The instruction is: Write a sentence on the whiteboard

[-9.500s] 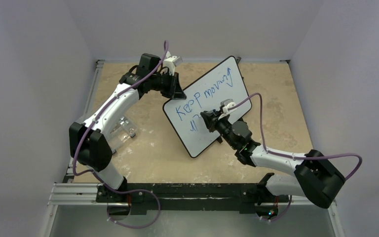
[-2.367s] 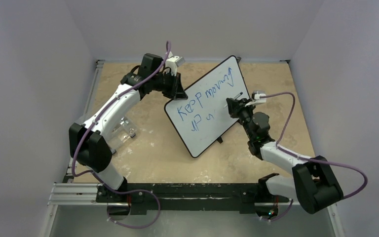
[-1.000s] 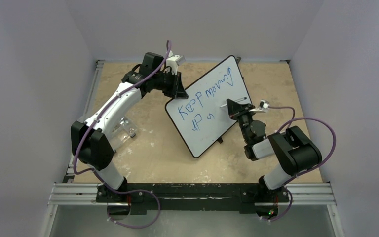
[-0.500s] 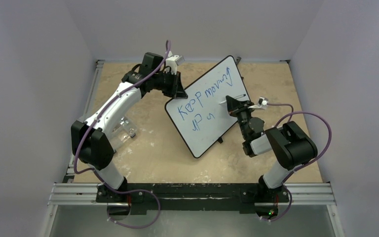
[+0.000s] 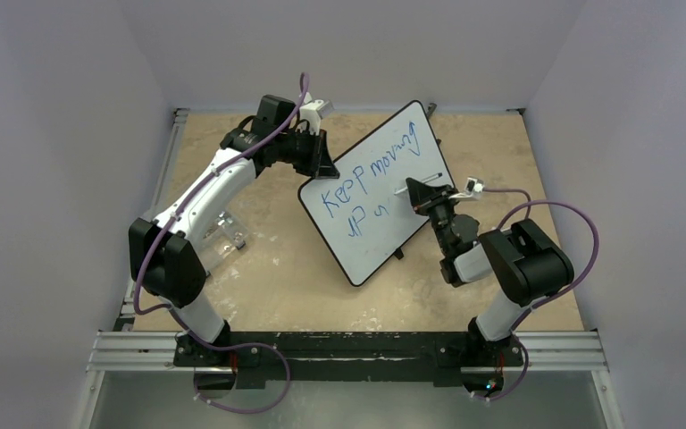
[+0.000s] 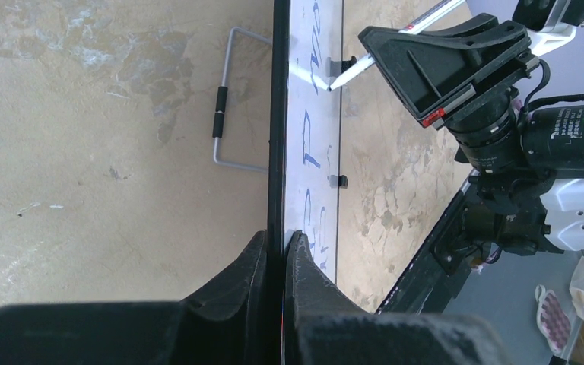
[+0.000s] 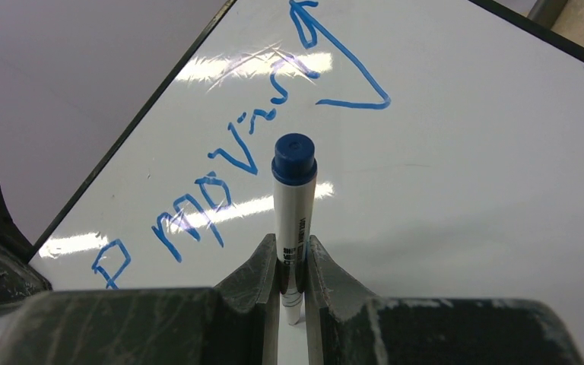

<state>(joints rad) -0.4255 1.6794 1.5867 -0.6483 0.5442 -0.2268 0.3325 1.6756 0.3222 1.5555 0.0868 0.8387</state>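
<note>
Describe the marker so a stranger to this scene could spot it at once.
Start at the big whiteboard standing tilted mid-table, bearing blue writing. Near its right edge the right gripper pinches the marker. It alone is a slim stick with a white barrel and blue end.

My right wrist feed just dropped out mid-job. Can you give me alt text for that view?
The right gripper is shut on a white marker with a blue end, which points toward the whiteboard close ahead. The sentence, in blue handwriting, runs across the glossy board from lower left to upper right and ends in a triangular flourish.
</note>
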